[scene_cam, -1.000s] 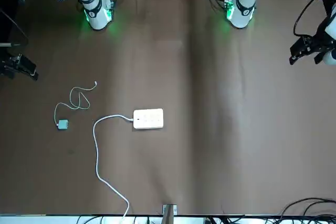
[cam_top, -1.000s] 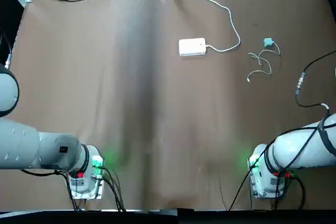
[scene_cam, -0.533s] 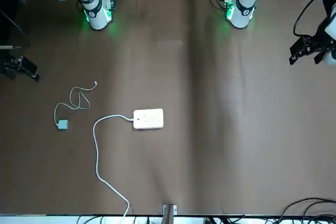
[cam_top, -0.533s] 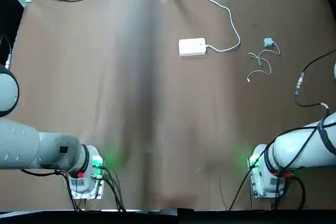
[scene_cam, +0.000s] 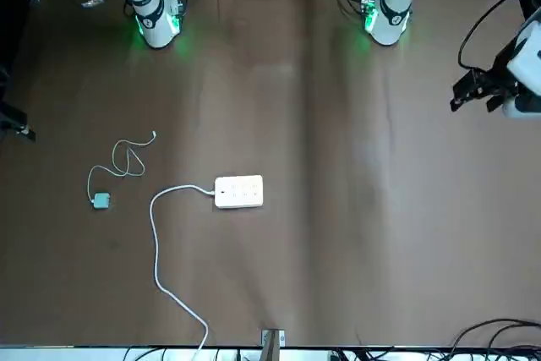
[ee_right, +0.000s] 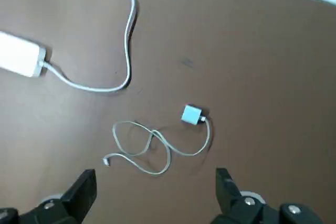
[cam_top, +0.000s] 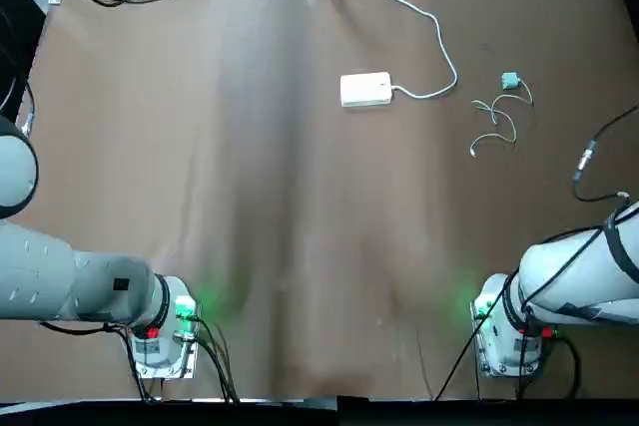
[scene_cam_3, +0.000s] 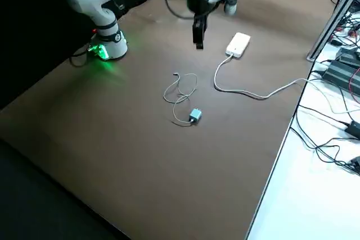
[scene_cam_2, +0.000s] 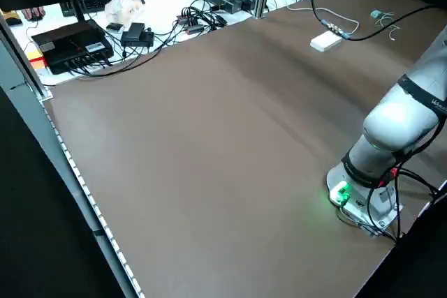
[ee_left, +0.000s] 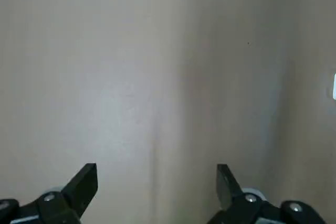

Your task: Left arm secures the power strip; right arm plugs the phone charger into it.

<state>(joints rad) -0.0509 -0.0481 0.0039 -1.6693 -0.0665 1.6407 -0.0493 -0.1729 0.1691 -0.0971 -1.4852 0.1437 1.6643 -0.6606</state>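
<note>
Right wrist view looked down past the right claw [ee_right: 152, 195], fingers spread and empty, onto the teal charger [ee_right: 192, 114]. The power strip [ee_right: 20, 60] lay beyond, long axis toward its cord. The left claw [ee_left: 156, 187], also open, hung over bare surface [cam_top: 250, 197].

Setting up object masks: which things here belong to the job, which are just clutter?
Job:
small white rounded power strip with thick white cord
tiny teal phone charger cube with thin curly white cable
left gripper, right gripper, fingers open

Clutter:
black electronics boxes
tangled black cables
</note>
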